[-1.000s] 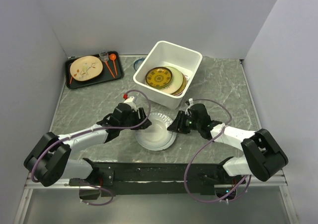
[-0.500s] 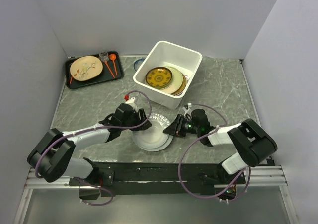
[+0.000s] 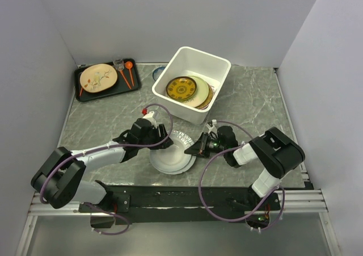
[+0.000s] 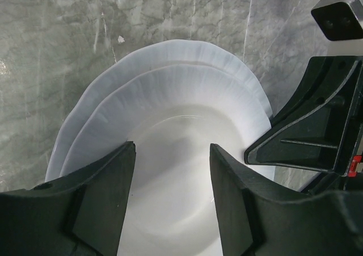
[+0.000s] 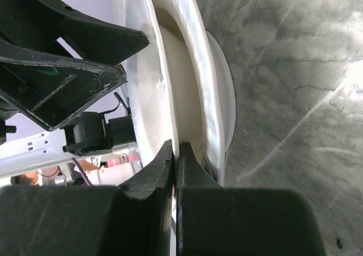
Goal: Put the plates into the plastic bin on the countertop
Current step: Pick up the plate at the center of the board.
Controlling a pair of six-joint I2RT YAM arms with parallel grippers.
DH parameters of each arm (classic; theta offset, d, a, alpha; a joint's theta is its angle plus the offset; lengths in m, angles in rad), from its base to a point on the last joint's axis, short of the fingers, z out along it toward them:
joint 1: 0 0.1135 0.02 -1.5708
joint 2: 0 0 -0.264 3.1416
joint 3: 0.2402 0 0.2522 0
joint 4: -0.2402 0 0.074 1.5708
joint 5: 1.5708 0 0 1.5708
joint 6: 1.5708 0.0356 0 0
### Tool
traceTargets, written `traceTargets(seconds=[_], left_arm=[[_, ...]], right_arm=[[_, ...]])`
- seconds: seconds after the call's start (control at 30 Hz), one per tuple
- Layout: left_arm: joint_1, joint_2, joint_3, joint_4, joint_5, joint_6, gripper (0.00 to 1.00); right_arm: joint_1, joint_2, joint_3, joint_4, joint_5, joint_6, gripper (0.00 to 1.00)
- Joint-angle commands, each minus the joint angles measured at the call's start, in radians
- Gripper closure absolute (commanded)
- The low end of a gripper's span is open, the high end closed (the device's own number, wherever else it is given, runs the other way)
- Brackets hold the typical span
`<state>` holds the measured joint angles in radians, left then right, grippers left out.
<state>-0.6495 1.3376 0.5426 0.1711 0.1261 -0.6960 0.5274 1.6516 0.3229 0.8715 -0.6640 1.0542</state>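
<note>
Two stacked white plates [image 3: 170,159] sit on the counter [image 3: 255,97] by its front edge, near but clear of the white plastic bin [image 3: 180,109], which holds a yellow patterned plate [image 3: 181,88] on top of others; there's open counter right of the bin and a black tray [image 3: 85,95] back-left. The plates are glossy and round with fluted rims, the upper one offset on the lower. The left jaws stand apart over the top plate's well and the right jaws are pressed together at the stack's right rim; can't tell if any rim is pinched there, and the lower plate is mostly covered.
</note>
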Motion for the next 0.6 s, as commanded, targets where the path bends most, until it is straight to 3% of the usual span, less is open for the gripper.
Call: traceTargets(seconds=[0.0, 0.23, 0.57], left_arm=[[-0.002, -0.022, 0.003, 0.011, -0.005, 0.007, 0.39], [-0.002, -0.023, 0.034, -0.004, 0.007, 0.013, 0.37], [-0.002, -0.149, 0.057, -0.103, -0.078, 0.03, 0.29]], right_arm=[[0.011, 0.014, -0.039, -0.054, 0.02, -0.039, 1.0], [0.01, -0.049, -0.053, -0.098, 0.047, -0.051, 1.0], [0.01, -0.133, -0.002, -0.218, 0.05, -0.091, 1.0]])
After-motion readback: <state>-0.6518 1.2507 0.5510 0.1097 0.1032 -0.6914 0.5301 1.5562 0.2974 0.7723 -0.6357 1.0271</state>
